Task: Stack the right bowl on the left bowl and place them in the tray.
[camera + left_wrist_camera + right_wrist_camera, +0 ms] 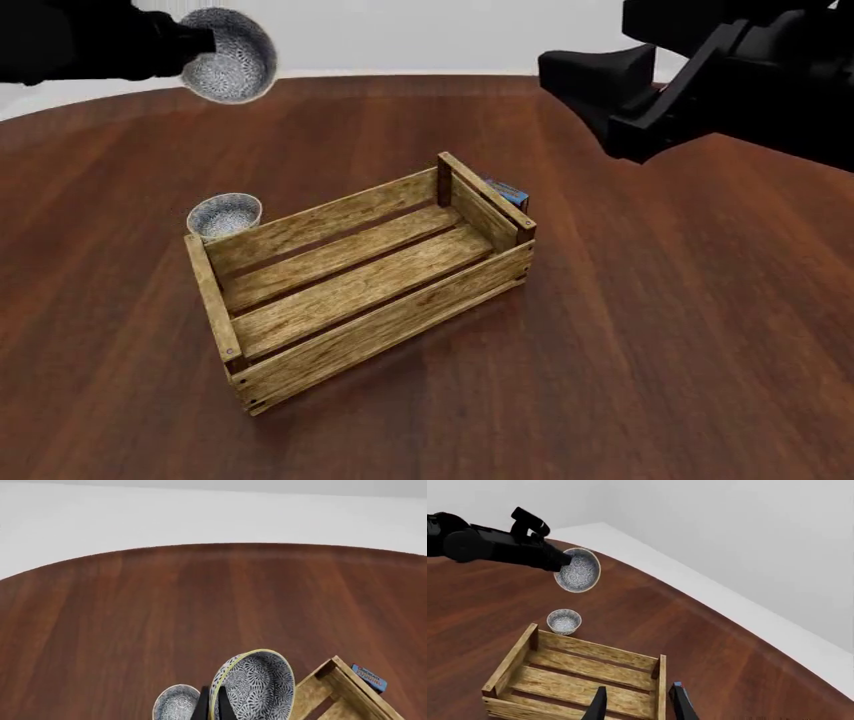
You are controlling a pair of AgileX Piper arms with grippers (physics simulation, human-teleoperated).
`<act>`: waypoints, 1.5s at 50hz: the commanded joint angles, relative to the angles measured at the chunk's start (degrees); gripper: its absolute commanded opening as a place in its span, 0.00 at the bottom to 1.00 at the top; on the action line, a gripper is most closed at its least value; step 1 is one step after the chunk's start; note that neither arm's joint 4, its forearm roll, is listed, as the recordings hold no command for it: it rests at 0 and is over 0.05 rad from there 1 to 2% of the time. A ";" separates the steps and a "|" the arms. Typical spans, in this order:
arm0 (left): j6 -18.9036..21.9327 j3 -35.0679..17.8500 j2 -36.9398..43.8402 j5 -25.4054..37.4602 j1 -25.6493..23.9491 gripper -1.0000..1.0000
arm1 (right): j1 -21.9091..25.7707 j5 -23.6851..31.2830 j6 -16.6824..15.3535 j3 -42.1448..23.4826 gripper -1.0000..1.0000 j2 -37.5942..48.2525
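Note:
My left gripper [200,45] is shut on the rim of one patterned bowl [230,55] and holds it tilted, high above the table's far left; the bowl also shows in the left wrist view [259,685] and the right wrist view [579,570]. The other bowl [224,215] stands upright on the table, just outside the far left corner of the wooden tray [374,330]. The two bowls look identical, so I cannot tell which is the right one. The tray holds nothing. My right gripper [639,706] is open and empty, raised above the tray's right end.
A small blue box [511,193] lies on the table against the tray's far right end. The round brown table [667,350] ends at a curved far edge, with white floor beyond it.

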 commanded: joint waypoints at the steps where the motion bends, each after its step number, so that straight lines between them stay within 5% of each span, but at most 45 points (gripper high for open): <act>1: -4.67 -2.87 4.06 1.21 2.60 0.00 | -0.23 -0.10 0.08 -0.01 1.00 0.17; 34: -13.70 3.36 9.58 -6.42 6.26 0.00 | -0.29 0.04 0.21 0.05 1.00 0.00; 75: -17.93 6.40 17.24 -12.28 8.93 0.00 | -0.38 0.25 0.21 0.04 1.00 -0.17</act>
